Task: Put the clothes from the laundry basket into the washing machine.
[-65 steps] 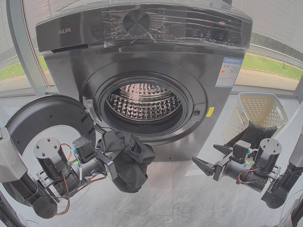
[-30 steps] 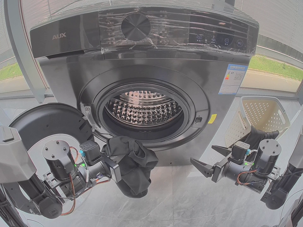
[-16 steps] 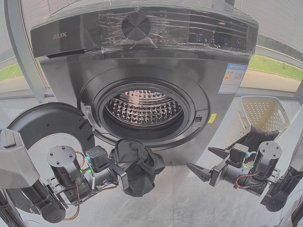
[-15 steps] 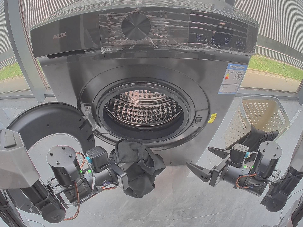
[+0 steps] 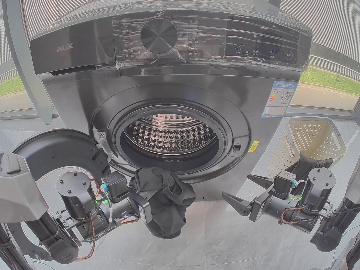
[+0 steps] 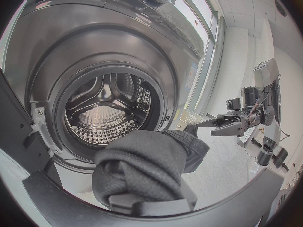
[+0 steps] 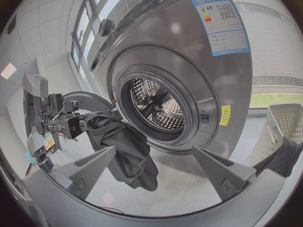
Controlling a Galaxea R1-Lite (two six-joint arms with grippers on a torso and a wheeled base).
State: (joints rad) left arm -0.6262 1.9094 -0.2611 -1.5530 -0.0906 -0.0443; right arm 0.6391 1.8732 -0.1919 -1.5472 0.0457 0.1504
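Note:
The washing machine [image 5: 170, 75] faces me with its drum [image 5: 170, 134] open and bare inside. My left gripper [image 5: 148, 199] is shut on a bunched black garment [image 5: 167, 197], which hangs just below the drum's lower rim and touches it at the top. The left wrist view has that garment [image 6: 142, 164] right in front of the drum [image 6: 101, 111]. My right gripper [image 5: 238, 187] stands open and holds nothing, low at the machine's right front. Another dark garment [image 5: 305, 165] drapes over the white laundry basket [image 5: 335, 134].
The round door [image 5: 56, 150] is swung wide open to the left, behind my left arm. The basket stands upright on the floor, a gap away from the machine's right side. Grey tiled floor [image 5: 225, 240] lies free between the two grippers. Windows run behind the machine.
The head view has shifted and the machine looks larger. My left gripper has carried the black garment rightward, closer under the drum's rim. The right gripper stays open, nearly where it was.

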